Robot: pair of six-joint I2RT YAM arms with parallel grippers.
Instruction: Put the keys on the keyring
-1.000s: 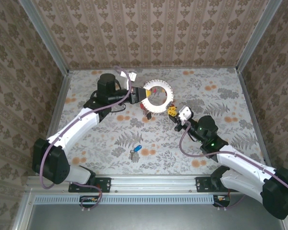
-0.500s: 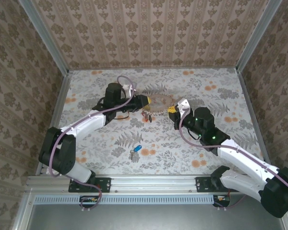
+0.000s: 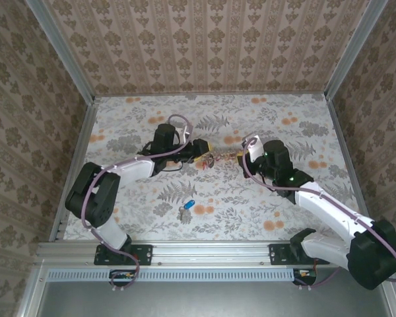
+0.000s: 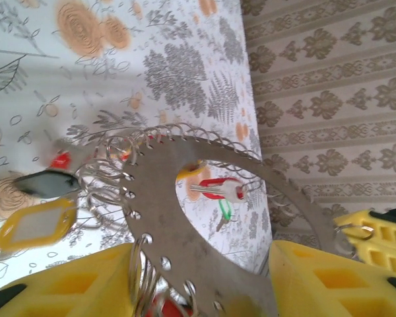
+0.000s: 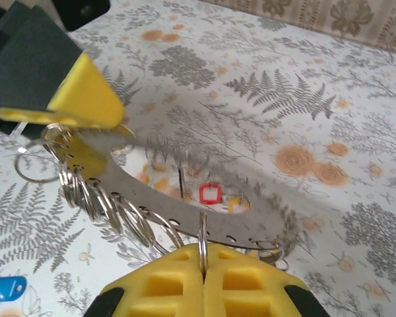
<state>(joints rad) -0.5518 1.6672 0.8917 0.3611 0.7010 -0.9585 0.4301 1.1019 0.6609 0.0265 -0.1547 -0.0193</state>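
The patterned counter (image 3: 303, 198) lies under both arms, which meet over its middle. The left claw (image 4: 201, 290) has the keyring (image 4: 160, 198) between its yellow fingers. The flat pierced band does not fill the gap from one finger to the other, so this reads as a release of the band. Straight across the ring's opening from it, the right claw (image 5: 203, 264) has its fingers pressed together on one thin wire loop (image 5: 202, 239) at the band's edge. The ring spans from claw to claw and appears raised off the counter, with a yellow tag (image 4: 36, 224) hanging from its rim. The loose keys, the blue-headed key (image 3: 189, 205) plainest among them, lie on the counter well behind both claws, towards the arm bases.

The step in hand looks like the left claw letting go of the ring while the right claw holds it. To do it well, the right claw should keep the band steady while the left claw is open. The right claw should pull only lightly, since so thin a loop may twist or slip. It is probably the right claw that should later let go to fetch a key.
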